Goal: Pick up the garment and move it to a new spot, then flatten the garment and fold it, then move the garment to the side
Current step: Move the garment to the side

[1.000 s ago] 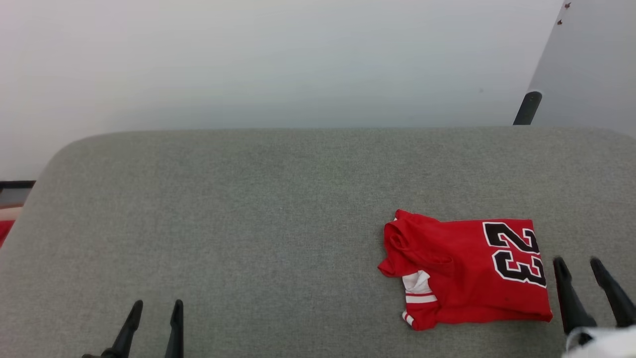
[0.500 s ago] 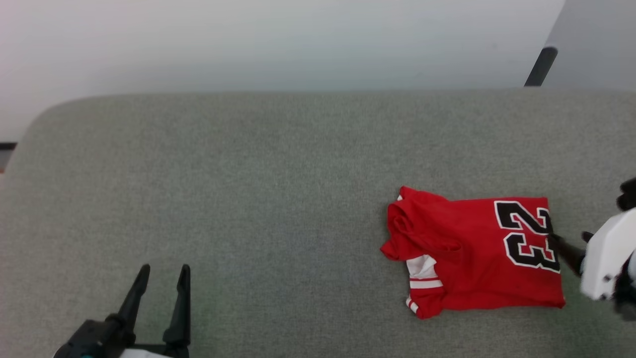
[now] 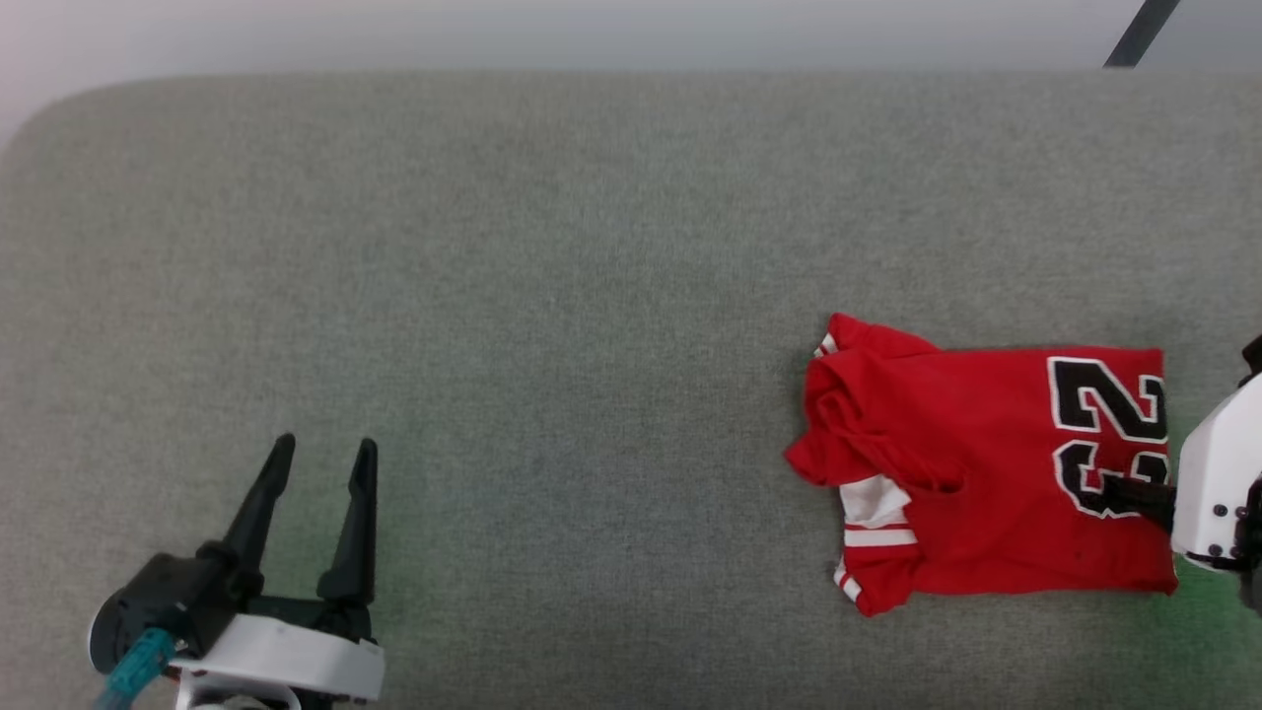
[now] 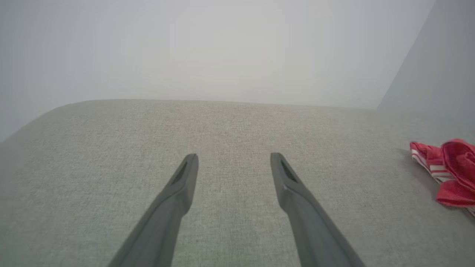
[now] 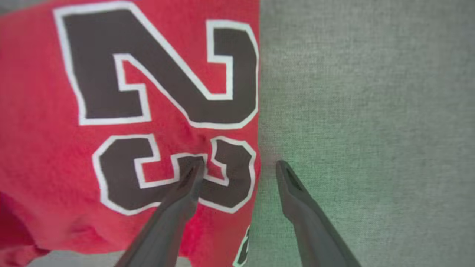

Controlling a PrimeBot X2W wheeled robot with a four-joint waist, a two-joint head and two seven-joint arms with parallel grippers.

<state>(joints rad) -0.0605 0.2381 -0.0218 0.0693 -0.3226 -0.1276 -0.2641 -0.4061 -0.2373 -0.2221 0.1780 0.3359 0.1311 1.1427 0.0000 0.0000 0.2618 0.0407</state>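
The garment (image 3: pixel 966 473) is a red jersey folded into a rough rectangle on the right of the grey padded surface (image 3: pixel 592 296). Its black white-outlined numbers face up at its right end, and striped trim shows at its lower left. My right gripper (image 3: pixel 1144 493) reaches in from the right, open, straddling that right edge. In the right wrist view one of the right gripper's (image 5: pixel 237 167) fingers (image 5: pixel 185 185) lies over the number on the garment (image 5: pixel 55 167) and the other is over bare grey surface. My left gripper (image 3: pixel 323 449) stands open and empty at the lower left. The left wrist view shows the left gripper (image 4: pixel 233 157) over bare surface, with the garment (image 4: pixel 452 170) far right.
A pale wall rises behind the padded surface's rounded far edge (image 3: pixel 493 84). A dark slanted pole (image 3: pixel 1139 35) stands past the far right corner. Bare grey surface stretches between my left gripper and the garment.
The head camera has tilted down, shifting the whole picture. My right gripper has turned from pointing away beside the garment to reaching leftward over its numbered edge. The garment has kept its shape.
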